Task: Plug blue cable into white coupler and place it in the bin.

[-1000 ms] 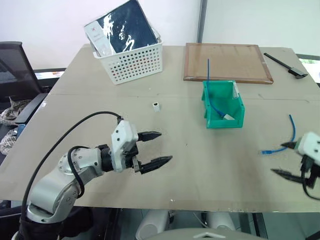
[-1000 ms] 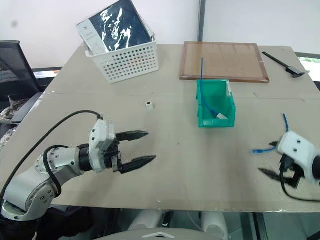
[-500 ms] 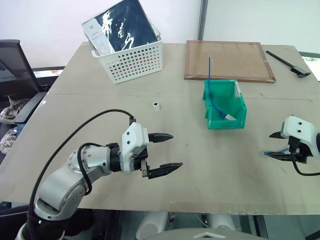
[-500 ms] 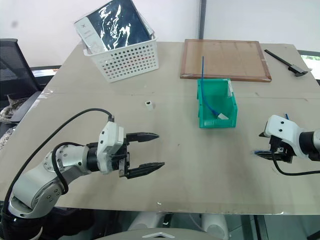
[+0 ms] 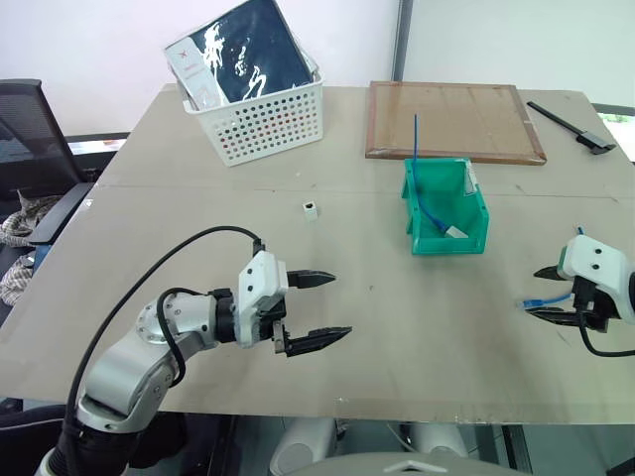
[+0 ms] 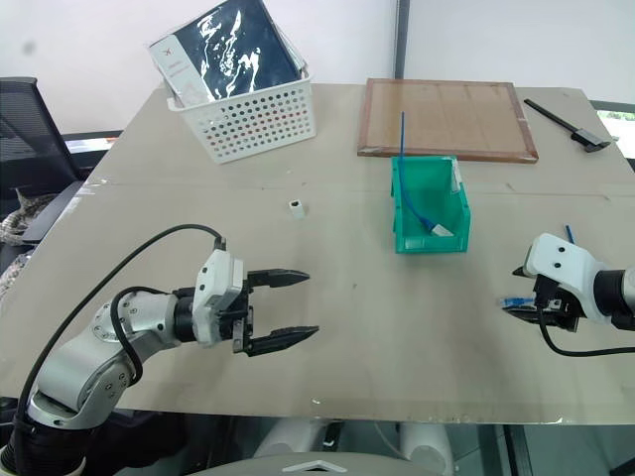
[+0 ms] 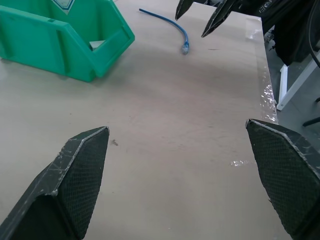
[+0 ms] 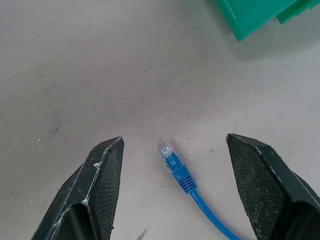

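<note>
The blue cable [image 8: 176,165] lies on the table at the right, with its clear plug end [image 5: 533,300] pointing left. My right gripper [image 5: 532,292] is open just above the table, one finger on each side of that plug and neither touching it. The white coupler [image 5: 311,209] stands alone on the table, left of the green bin [image 5: 409,201]. My left gripper [image 5: 339,304] hangs wide open and empty near the front of the table, pointing right, well short of the coupler. The left wrist view shows the bin [image 7: 60,35], the cable [image 7: 170,24] and the right gripper [image 7: 200,17].
Another blue cable [image 5: 416,149] sticks up out of the bin, with something white beside it. A white perforated basket [image 5: 266,124] holding a dark package stands at the back left. A wooden board [image 5: 454,121] and a black tool [image 5: 568,126] lie at the back right.
The right gripper has come in from the table's front right, and its fingers now straddle the cable's plug. The left gripper stays open in about the same place. The head views shifted slightly.
</note>
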